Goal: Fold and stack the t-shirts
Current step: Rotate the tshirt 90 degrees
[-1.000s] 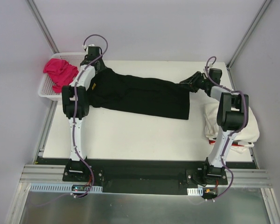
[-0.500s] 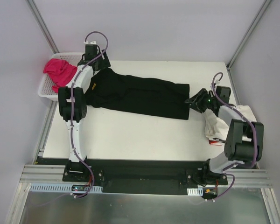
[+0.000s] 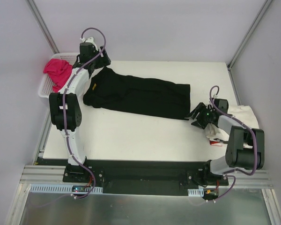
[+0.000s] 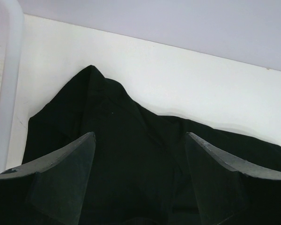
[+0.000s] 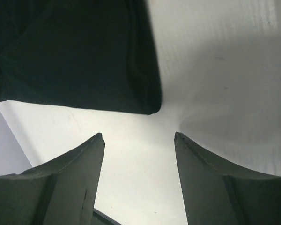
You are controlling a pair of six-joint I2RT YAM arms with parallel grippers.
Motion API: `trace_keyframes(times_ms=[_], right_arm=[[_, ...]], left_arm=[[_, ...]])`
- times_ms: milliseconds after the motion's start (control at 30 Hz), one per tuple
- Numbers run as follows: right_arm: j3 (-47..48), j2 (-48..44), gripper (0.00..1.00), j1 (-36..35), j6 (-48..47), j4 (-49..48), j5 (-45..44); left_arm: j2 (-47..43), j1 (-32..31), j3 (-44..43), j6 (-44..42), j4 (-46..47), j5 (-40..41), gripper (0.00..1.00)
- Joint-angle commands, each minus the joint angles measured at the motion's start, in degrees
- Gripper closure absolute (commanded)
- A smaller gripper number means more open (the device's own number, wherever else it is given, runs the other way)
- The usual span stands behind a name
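White table (image 3: pixel 131 136) bore black shirt (image 3: pixel 140 96). Left gripper (image 4: pixel 140 136) spread over its left end; right gripper (image 5: pixel 139 136) spread just off right end. Pink shirt (image 3: pixel 58 72) lay in basket (image 3: pixel 43 91).

A black t-shirt (image 3: pixel 136 96) lies stretched across the table (image 3: pixel 131 136) centre, a pink t-shirt (image 3: pixel 57 72) fills the basket (image 3: pixel 43 90) at ten o'clock, and cream t-shirts (image 3: pixel 246 117) lie at three o'clock.

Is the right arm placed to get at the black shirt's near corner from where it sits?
Probably yes: the right arm has its open fingers just short of the black shirt, only bare table between them.
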State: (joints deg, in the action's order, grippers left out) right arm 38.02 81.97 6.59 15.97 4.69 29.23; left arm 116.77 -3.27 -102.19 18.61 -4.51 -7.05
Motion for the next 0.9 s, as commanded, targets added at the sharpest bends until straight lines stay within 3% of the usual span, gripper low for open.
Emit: trace_keyframes(times_ms=[0,567,667,867], right_arm=[[1.97,4.68,0.36,0.0,0.46,-3.89,-0.67],[8.39,14.18,0.44,-5.27,4.34,-8.56,-5.94],[8.04,14.27,0.53,-6.5,4.77,-8.47,-7.43],[6.81,12.78,0.88,-7.56,6.0,-9.35,-8.31]], left_arm=[[-4.36,0.19,1.73,0.02,3.37,-2.27,0.24],[-3.13,0.45,0.59,-0.51,3.46,-2.62,0.25],[-3.3,0.54,0.59,-0.59,3.46,-2.53,0.25],[-3.48,0.81,0.68,-0.77,3.46,-2.09,0.25]])
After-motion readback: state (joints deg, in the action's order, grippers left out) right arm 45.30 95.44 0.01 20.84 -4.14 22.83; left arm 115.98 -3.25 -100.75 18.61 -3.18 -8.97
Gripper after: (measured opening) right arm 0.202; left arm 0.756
